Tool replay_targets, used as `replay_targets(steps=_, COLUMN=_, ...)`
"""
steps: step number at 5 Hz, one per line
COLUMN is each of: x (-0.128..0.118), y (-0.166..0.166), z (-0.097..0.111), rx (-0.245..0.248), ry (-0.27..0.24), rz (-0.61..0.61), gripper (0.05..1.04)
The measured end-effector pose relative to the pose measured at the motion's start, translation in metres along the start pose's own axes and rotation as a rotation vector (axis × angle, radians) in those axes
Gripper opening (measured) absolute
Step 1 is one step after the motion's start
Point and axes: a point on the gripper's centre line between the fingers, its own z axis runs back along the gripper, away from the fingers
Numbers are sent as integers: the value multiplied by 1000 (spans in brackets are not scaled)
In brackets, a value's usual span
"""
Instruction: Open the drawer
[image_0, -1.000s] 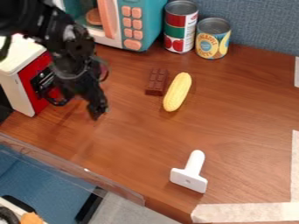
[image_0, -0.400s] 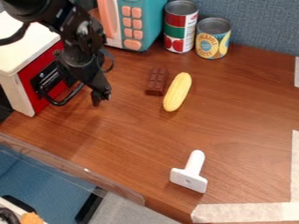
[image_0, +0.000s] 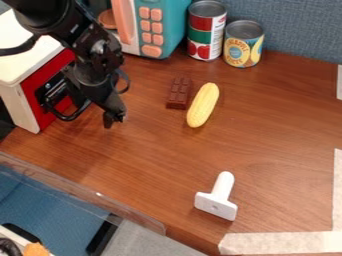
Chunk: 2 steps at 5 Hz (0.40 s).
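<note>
- Change, left to right: drawer front (image_0: 40, 75) holds position, its black handle (image_0: 67, 118) too. Gripper (image_0: 114, 120), right of the handle, goes up between the first two frames, then dips partway back down.
- Meaning: reads as repositioning around the handle, no opening gained. Likely step: lining up to hook or grip it. Task looks barely started.
- Gripper state: wide or narrow, can't tell. Nothing visibly held.
- Next: probably needs tips brought left behind the handle, then a pull away from the front. Risk: tips miss the loop, or the arm shoves the whole box. Arm/handle contact: can't tell, they overlap in view.
- Drawer: in the white box (image_0: 20, 60) at the tabletop's (image_0: 167, 160) left edge. Red front, looks flush, so judged closed. Handle is a thin curved loop standing out from it, partly behind the arm.
</note>
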Motion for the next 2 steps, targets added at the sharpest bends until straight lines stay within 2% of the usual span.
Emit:
replay_targets(steps=1, x=2, y=2, z=2, rx=-24, ry=13, rz=28, gripper=674)
replay_targets(steps=2, x=4, y=3, z=9, rx=-73, ry=36, rz=46, gripper=383)
